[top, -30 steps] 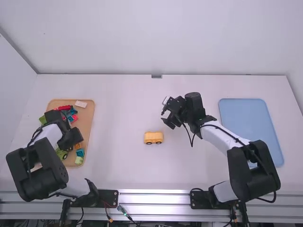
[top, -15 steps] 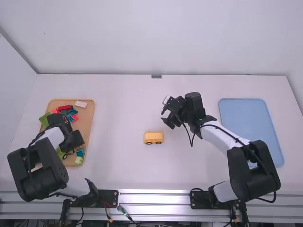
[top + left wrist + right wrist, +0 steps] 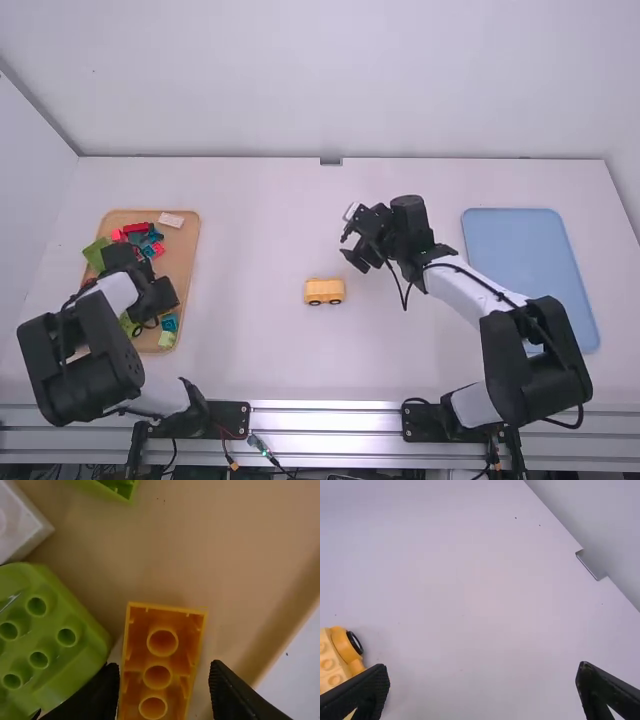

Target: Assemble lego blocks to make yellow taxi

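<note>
One yellow, plastic, wheeled block-built pc (image 3: 325,288) sits on the white table (image 3: 250,240), near the middle, w/ two dark-tyred wheels showing along its near side in the high view. Its body is long & low; in the rt wrist view it's cut by the edge, round studs on top, a rounded yellow mount at one corner holding a black-rimmed wheel. It stands btwn the tan tray (image 3: 184,255) and the pale blue tray (image 3: 530,265), well apart from both.

Left gripper (image 3: 153,302) is down over the tan tray. Seen from its wrist, the left gripper (image 3: 165,667) is open — fingers astride an orange, hollow plastic block (image 3: 158,662), a gap on the far-finger side, so no grip. That block lies open side up: thin straight walls, small ribs inside, three round tubes in a row showing, the rest cut off. Just beside it is a bright green block (image 3: 50,642), also tubes up, w/ rounded corners; near that, a white block (image 3: 20,522).

Right gripper (image 3: 347,236) hangs above the table, beyond the yellow pc & a bit to its rt — fingers wide apart, nothing btwn them.

Also in the tan tray: a red block (image 3: 135,228), a pale pink block (image 3: 171,219), a teal block (image 3: 169,322).
</note>
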